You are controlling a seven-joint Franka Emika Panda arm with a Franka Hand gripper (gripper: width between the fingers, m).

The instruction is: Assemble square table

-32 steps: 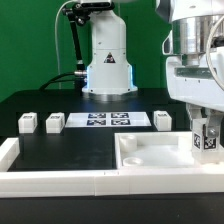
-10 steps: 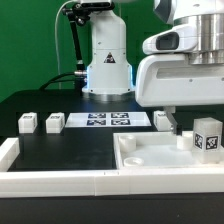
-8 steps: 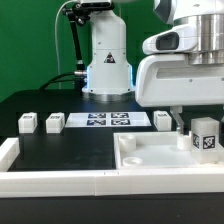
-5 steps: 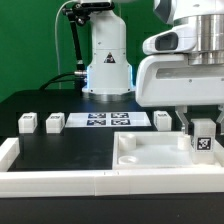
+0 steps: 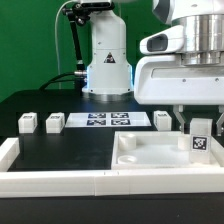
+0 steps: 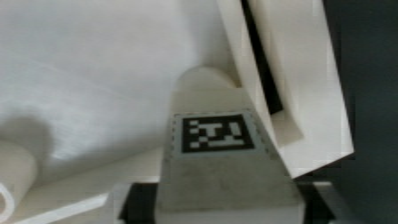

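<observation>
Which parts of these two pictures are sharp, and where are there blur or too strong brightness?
Exterior view: the marker board is fairly sharp, the white border in front is so bright that its edges nearly vanish, and a blue light glows on the robot base. Wrist view: the tag on the leg is readable but soft; the dark fingers beside it are blurred.

Slab (image 5: 140, 160) and leg (image 5: 200, 128): smooth white plastic, faint sheen. The leg's tag (image 6: 219, 134): matt black-and-white print. Tabletop (image 5: 70, 147): matt black. My arm casing (image 5: 185, 75): glossy white plastic.
</observation>
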